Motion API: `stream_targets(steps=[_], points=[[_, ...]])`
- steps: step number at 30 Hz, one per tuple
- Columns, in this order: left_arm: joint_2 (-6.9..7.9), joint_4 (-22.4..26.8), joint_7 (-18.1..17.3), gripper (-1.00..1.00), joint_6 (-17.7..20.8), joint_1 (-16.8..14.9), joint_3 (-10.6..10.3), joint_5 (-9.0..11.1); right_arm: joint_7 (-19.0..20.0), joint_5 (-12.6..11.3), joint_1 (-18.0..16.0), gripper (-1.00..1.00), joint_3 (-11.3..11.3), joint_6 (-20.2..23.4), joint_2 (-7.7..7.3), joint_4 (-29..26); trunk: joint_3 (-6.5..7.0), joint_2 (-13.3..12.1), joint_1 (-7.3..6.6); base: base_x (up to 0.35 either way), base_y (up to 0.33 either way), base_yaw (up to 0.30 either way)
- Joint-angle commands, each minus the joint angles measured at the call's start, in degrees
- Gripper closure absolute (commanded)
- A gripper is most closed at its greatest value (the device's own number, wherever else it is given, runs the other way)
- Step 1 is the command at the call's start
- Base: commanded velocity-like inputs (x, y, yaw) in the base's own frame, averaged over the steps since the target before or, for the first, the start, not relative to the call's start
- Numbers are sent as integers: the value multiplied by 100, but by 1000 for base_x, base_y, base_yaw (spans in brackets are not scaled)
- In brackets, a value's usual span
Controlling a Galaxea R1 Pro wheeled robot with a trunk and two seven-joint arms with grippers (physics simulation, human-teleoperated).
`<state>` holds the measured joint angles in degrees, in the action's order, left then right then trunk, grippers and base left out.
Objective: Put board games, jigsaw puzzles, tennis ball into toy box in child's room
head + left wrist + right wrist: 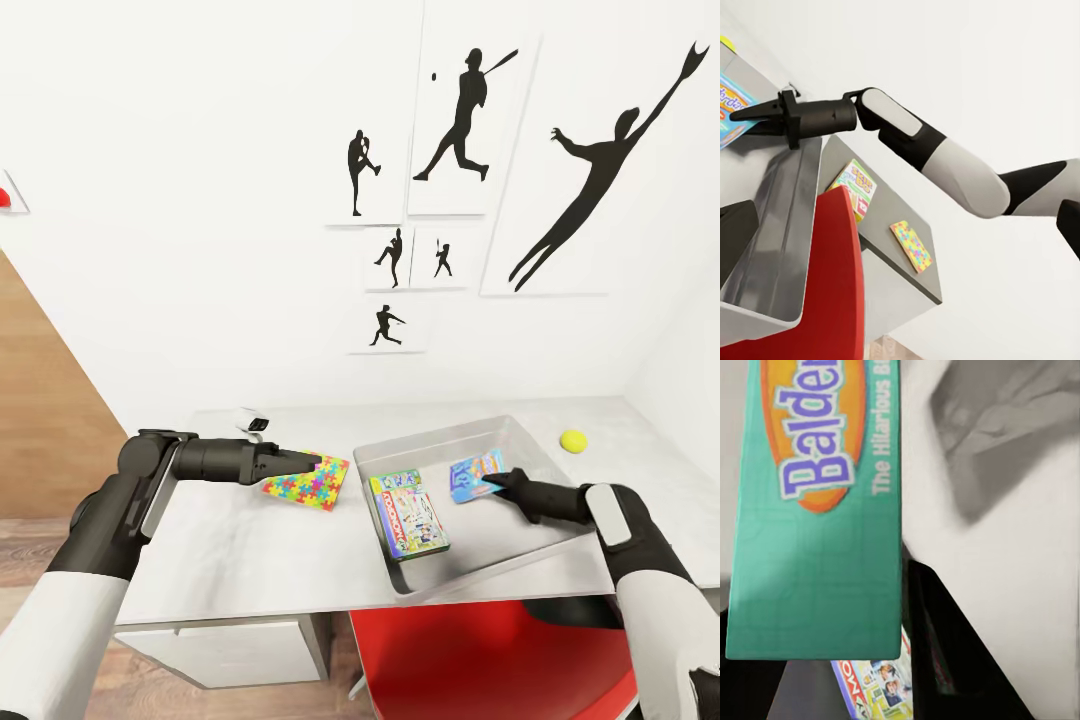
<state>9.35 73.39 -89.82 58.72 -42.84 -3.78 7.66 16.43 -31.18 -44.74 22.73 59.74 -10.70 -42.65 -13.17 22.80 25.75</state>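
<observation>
While the right gripper (pixel 497 483) reaches into the toy box (pixel 530 545), its fingers are pinched on the edge of the small blue board game (pixel 474 475), held tilted above the bin's floor; the right wrist view shows that box's teal side (pixel 817 510) pressed against a dark finger (pixel 945 652). Beside it, the white and green board game (pixel 410 512) lies flat in the toy box. Left of the bin, a jigsaw puzzle (pixel 306 481) rests on the table (pixel 230 555), with the left gripper (pixel 312 463) hovering over its far edge; I cannot tell how far its fingers are parted. A tennis ball (pixel 573 441) sits on the table near the far right corner, apart from the bin. A red chair (pixel 480 660) stands below the table's front edge.
</observation>
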Motion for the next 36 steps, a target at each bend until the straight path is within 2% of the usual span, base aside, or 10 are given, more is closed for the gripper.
stream_targets(steps=[1,5,15,16,29,36], points=[[5,0,-18,-100,61,-5,-12,5,4,51,-40,100,-9,26,4,19,-11,12,3,0,0,0],[11,0,-18,-100,61,-5,-10,4,-157,51,-108,100,-50,26,6,97,-11,12,3,0,0,0],[14,0,-18,-100,61,-5,-9,5,-217,51,-122,100,-58,26,7,118,-11,12,3,0,0,0],[14,0,-18,-100,61,-5,-9,2,-218,51,-122,-100,-58,26,7,118,-11,12,3,0,0,0],[14,0,-18,-100,58,-5,-9,-2,-215,48,-119,-100,-58,26,-9,115,-11,12,3,0,0,0],[15,0,-18,-100,56,-5,-9,-2,-191,-20,-107,-100,-42,26,-90,65,-11,12,3,0,0,0]])
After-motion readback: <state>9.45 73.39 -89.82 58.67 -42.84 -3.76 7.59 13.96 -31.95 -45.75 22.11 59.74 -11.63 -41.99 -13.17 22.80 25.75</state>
